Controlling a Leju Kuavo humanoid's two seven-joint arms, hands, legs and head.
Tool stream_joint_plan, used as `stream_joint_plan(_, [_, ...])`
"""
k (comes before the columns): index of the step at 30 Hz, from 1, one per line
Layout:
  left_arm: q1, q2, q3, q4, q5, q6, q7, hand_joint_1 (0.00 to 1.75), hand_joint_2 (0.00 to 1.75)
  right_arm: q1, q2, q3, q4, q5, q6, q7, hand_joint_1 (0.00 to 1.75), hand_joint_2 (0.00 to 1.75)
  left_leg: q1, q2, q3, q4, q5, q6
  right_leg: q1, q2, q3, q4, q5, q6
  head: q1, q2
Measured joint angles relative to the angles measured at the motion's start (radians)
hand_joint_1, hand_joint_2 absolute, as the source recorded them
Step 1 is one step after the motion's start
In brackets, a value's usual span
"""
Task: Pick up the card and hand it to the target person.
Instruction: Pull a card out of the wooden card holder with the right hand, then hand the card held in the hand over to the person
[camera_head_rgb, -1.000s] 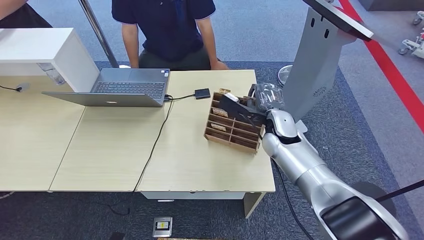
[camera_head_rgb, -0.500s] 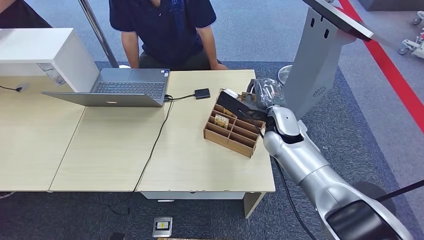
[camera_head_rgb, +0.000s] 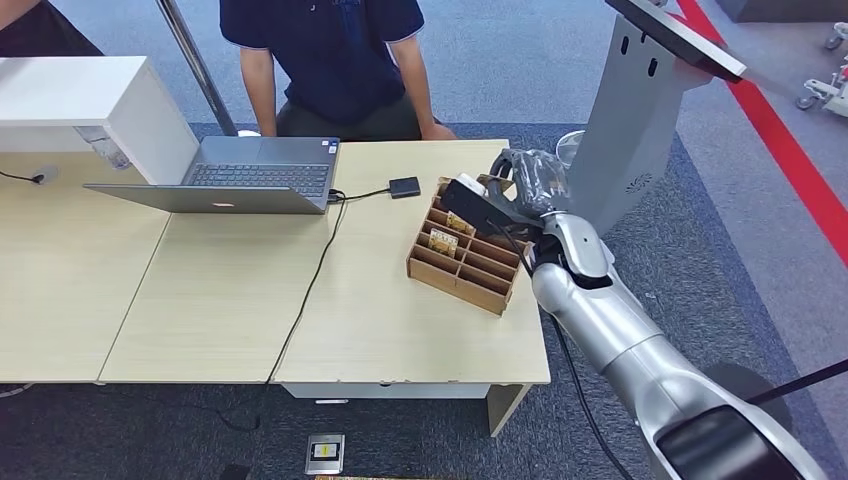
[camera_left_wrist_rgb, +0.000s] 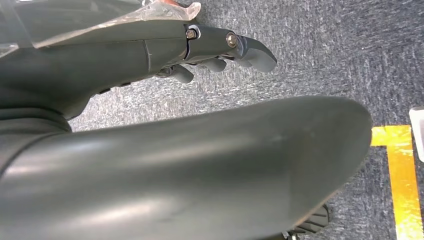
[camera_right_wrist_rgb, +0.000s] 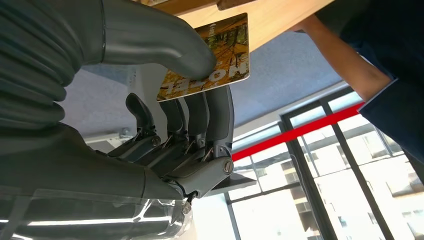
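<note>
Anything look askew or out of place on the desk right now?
The wooden card organizer sits skewed to the desk's edges, one corner near the right edge. The right hand above it pinches the card.

Right hand (camera_head_rgb: 520, 190) has lifted the card (camera_right_wrist_rgb: 210, 57), seemingly clear of the organizer (camera_head_rgb: 465, 258).

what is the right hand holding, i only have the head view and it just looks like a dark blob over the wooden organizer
Observer: The right hand pinches a card between thumb and fingers; it has an orange and green print.
Operator: is the card clear of the box
Observer: Cannot tell; in the right wrist view a person's arm in a dark sleeve shows beyond the card.
Operator: and the left hand
Observer: The left hand hangs over grey carpet, holding nothing.
</note>
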Motion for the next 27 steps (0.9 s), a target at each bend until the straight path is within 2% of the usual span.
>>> stream_joint_plan(8, [-0.018, 0.000, -0.003, 0.000, -0.001, -0.011, 0.004, 0.00, 0.00, -0.056, 0.028, 0.003, 0.077, 0.031, -0.041, -0.073, 1.36, 1.75, 0.000, 0.000, 0.000, 0.000, 0.000, 0.000, 0.000, 0.000, 0.000, 0.000, 0.000, 0.000, 0.000, 0.000])
stream_joint_plan(21, [-0.026, -0.001, -0.028, 0.000, -0.001, -0.011, 0.012, 0.00, 0.00, -0.163, 0.144, 0.029, 0.264, 0.099, -0.076, -0.112, 1.36, 1.75, 0.000, 0.000, -0.001, 0.000, 0.000, 0.000, 0.000, 0.000, 0.000, 0.000, 0.000, 0.000, 0.000, 0.000])
stream_joint_plan(27, [-0.025, -0.004, -0.030, 0.000, -0.001, -0.012, 0.012, 0.00, 0.00, -0.193, 0.197, 0.043, 0.308, 0.113, -0.118, -0.161, 1.36, 1.75, 0.000, 0.000, -0.001, 0.000, 0.000, 0.000, 0.000, 0.000, 0.000, 0.000, 0.000, 0.000, 0.000, 0.000])
